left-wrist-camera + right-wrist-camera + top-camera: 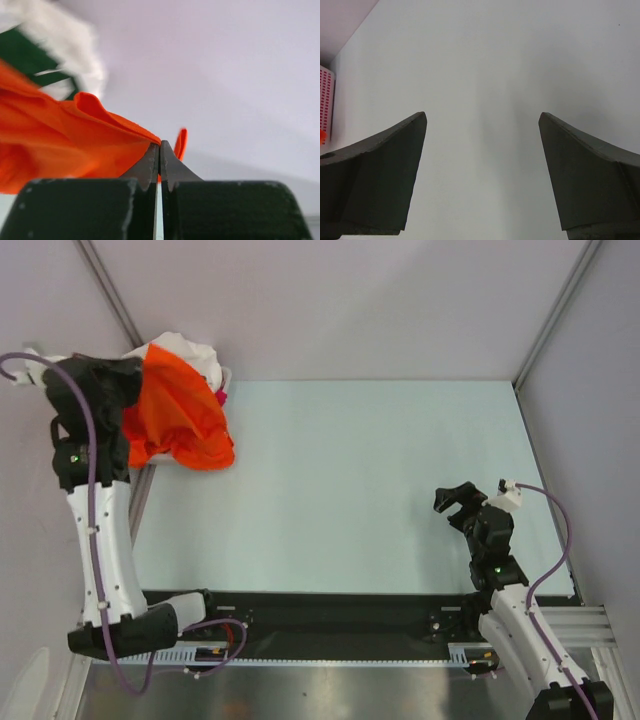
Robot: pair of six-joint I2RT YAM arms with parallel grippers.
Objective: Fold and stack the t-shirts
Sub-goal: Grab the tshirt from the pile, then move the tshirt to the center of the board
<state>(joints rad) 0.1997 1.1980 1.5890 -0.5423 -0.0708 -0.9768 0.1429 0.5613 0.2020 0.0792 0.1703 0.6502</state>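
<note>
The table (pixel 350 480) stretches away to the right of the orange shirt (pixel 175 415), which I have bunched at the far left corner. My left gripper (pixel 159 150) is pinched tight on its edge. My right gripper (pixel 482 125) is spread wide, holds nothing and is well apart from the shirt, so the left arm is nearer.

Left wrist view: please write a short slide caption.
Left hand pinching the orange t-shirt, blurred white cloth behind.
</note>
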